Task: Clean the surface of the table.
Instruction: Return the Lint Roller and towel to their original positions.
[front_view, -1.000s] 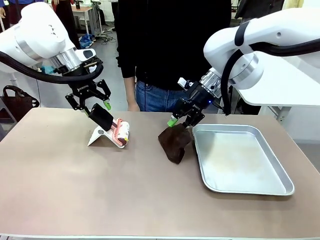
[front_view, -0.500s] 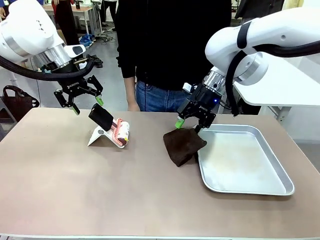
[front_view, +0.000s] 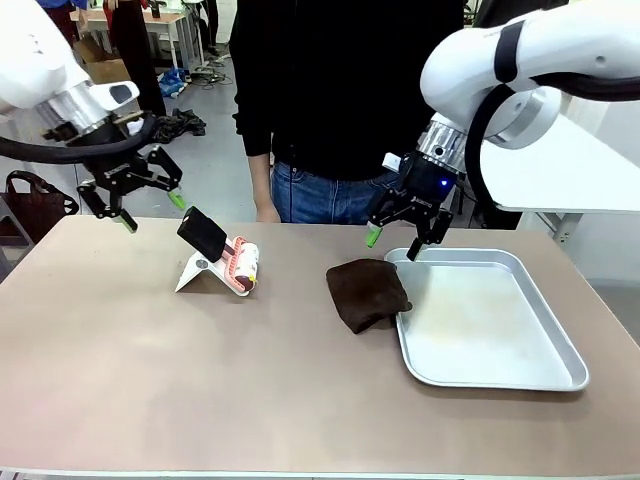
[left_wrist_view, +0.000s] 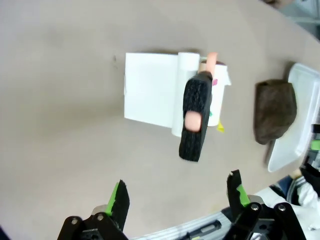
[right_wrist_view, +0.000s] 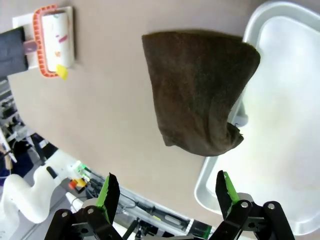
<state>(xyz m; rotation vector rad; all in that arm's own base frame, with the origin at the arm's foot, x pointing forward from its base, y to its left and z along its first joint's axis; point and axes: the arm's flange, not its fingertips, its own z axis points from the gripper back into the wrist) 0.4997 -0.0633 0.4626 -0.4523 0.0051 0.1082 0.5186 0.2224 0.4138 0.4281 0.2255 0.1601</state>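
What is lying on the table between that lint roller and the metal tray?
A crumpled brown cloth, its edge overlapping the tray; bare table separates it from the lint roller, as the front view shows.

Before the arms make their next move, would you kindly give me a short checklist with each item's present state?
1. Left tool open and holding nothing: ok.
2. Right tool open and holding nothing: ok.
3. Brown cloth lying flat on the table: not ok, one end overlaps the metal tray's rim.
4. Lint roller resting on its white stand, handle tilted up: ok.
5. Person standing at the far edge, hands off the tabletop: ok.
6. Tabletop free of dirt: cannot tell.
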